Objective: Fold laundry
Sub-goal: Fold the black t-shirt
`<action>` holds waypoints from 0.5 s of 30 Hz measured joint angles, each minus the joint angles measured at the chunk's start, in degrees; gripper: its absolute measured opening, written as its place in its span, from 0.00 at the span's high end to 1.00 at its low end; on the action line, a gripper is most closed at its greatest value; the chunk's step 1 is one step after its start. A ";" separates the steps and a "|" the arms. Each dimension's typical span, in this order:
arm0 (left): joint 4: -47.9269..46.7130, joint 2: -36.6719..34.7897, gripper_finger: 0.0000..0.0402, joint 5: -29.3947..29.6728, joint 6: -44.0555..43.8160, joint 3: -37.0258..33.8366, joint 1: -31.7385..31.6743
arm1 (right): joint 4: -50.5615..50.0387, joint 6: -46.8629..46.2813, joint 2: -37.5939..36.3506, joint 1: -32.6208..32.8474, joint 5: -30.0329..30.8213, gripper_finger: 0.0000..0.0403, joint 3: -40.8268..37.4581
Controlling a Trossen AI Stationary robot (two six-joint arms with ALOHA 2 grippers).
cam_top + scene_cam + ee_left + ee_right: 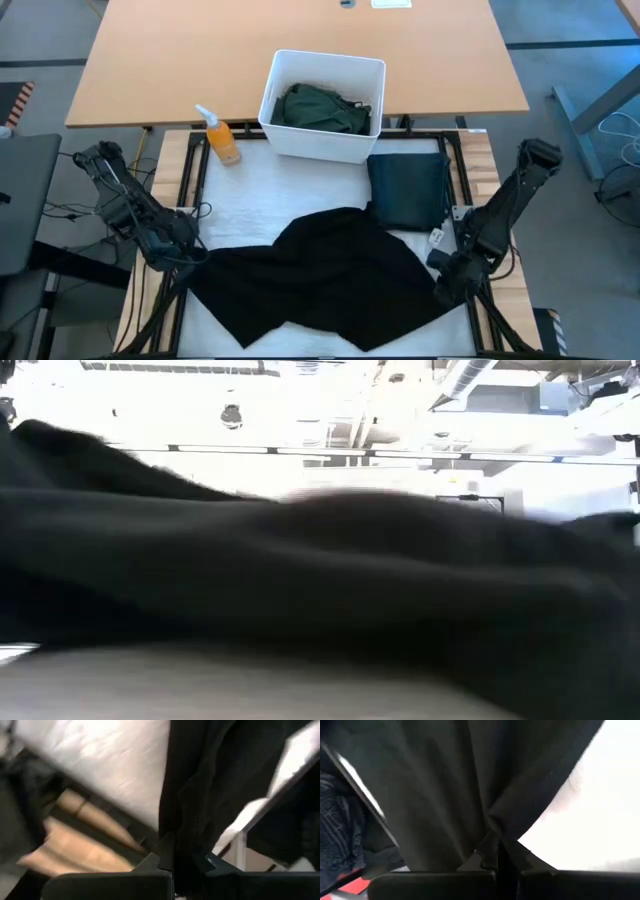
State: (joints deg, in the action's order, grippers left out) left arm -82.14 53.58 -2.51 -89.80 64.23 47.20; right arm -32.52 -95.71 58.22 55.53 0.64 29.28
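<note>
A wide black garment (320,275) lies spread across the near half of the white table cover, bunched up toward its far middle; it fills the low view (320,580). My left gripper (185,258) is shut on its left end. My right gripper (447,285) is shut on its right end. A folded dark garment (408,190) lies flat at the far right. A dark green garment (322,108) sits in the white bin (300,70). My left gripper (182,857) pinches a gathered fold of the black garment's left end (187,845) between its two fingers, slanting down from the table's left. The cloth runs away from the fingers in folds. My right gripper (497,847) pinches a bunched edge of the garment's right end (495,827) between its two fingers, slanting down from the table's right. Creases fan out from the pinch.
An orange spray bottle (222,135) stands at the far left beside the bin. A black frame (190,190) runs along the table's sides. A bare strip of white cover (270,195) lies between the bin and the black garment.
</note>
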 joint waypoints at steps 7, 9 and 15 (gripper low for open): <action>-5.58 0.00 1.00 -6.98 -4.55 -0.02 0.00 | -0.05 -2.47 1.44 0.34 -1.76 0.94 0.00; -6.95 -0.02 1.00 -8.18 -5.43 -0.02 0.00 | -0.06 -2.42 1.44 0.34 -1.81 0.94 0.00; -7.24 0.00 1.00 -5.86 -3.22 -0.01 0.00 | 0.41 -0.29 1.44 -0.21 1.55 0.93 0.00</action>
State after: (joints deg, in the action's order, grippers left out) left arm -89.38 53.58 -8.37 -93.02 64.21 47.20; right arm -32.12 -96.00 59.66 55.33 2.20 29.28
